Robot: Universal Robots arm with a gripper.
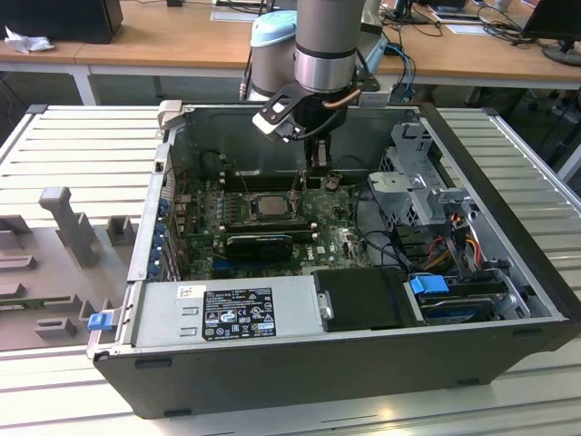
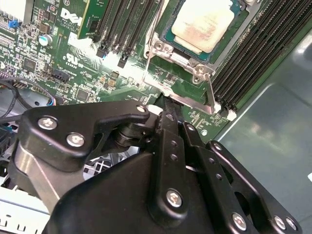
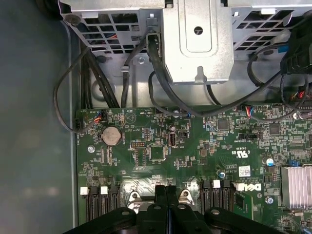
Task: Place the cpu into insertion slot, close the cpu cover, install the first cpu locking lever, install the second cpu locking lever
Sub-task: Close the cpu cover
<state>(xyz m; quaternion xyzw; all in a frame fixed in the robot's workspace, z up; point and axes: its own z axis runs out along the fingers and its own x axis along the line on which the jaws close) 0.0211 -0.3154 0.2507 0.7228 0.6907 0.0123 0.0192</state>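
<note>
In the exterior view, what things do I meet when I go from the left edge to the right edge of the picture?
grey upright block → blue clip on the case corner → cpu → gripper → metal drive cage

A power supply lies in the open computer case. Just beyond it sits a graphics card (long, black); beside it, a blue latch.

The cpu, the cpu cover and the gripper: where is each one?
cpu (image 2: 202,22), second wrist view, middle of its metal top.
cpu cover (image 2: 181,52), second wrist view, frame strip beside the chip.
gripper (image 3: 166,190), first wrist view, between its fingertips.
</note>
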